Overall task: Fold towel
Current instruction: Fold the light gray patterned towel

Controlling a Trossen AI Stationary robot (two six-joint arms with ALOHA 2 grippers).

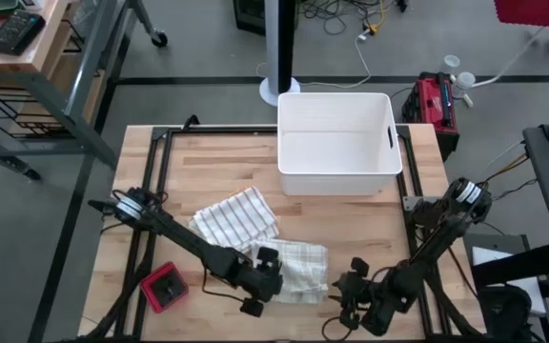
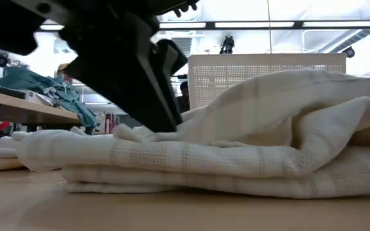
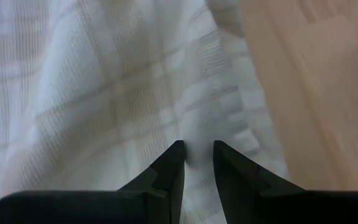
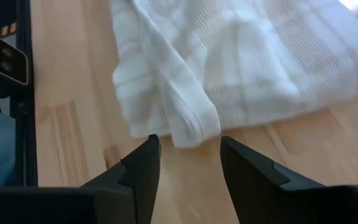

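From above, your towel (image 1: 260, 240) lies bunched near the worktop's (image 1: 351, 224) front edge, left tool (image 1: 263, 276) on it, right tool (image 1: 349, 295) beside it. Left wrist: narrowly parted fingers rest at the cloth. Right wrist: jaws open, empty; next, grasp that near corner.

Towel (image 1: 298, 267) soft waffle-weave cloth (matt); table (image 1: 227, 162) smooth pale wood.

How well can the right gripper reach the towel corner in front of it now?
Probably well. The right gripper is open and the towel corner lies just ahead on bare table, with nothing between. The left gripper works elsewhere on the towel.
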